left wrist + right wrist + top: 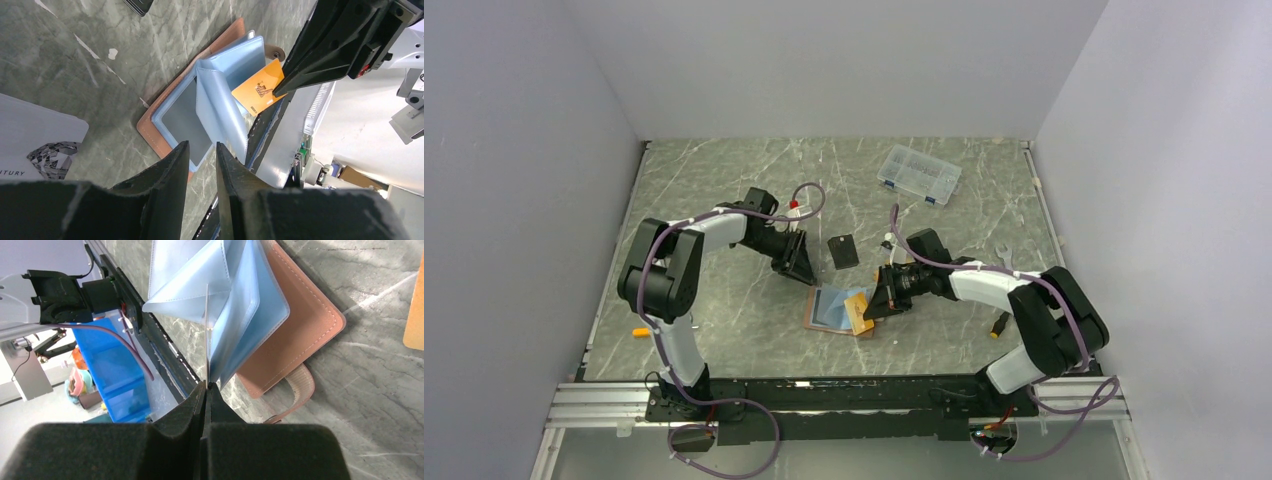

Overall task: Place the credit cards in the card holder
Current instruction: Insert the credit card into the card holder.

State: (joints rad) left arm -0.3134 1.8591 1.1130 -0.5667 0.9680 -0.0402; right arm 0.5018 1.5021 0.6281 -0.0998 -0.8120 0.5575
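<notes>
Top view: the card holder (829,308) lies open on the marble surface (724,180), about the middle of it, with its blue-grey pockets facing up. The right pincer (879,300) sits at the holder's 3 o'clock edge. It is closed on an orange-gold card (859,310) that overlaps that edge. The left pincer (799,268) hangs just beside the holder's 11 o'clock corner. A small black rectangle (843,250) lies at the holder's 12 o'clock. A clear compartment box (918,173) stands well apart toward 1 o'clock.

Left wrist view: the left pincer's jaws stand a little apart with nothing between them, over the holder's near corner. The orange-gold card shows at 2 o'clock from the holder's middle, pinched at its far corner by the right pincer's black fingers. A silver-grey card (35,145) with a diamond print lies at 9 o'clock, apart from the holder.

Right wrist view: the jaws are pressed together on the card, which shows edge-on as a thin line rising toward 12 o'clock among the blue pocket leaves. Whether it is inside a pocket I cannot tell. The tan cover spreads toward 3 o'clock. A second orange card (415,315) lies at the frame's 3 o'clock edge, cut off.
</notes>
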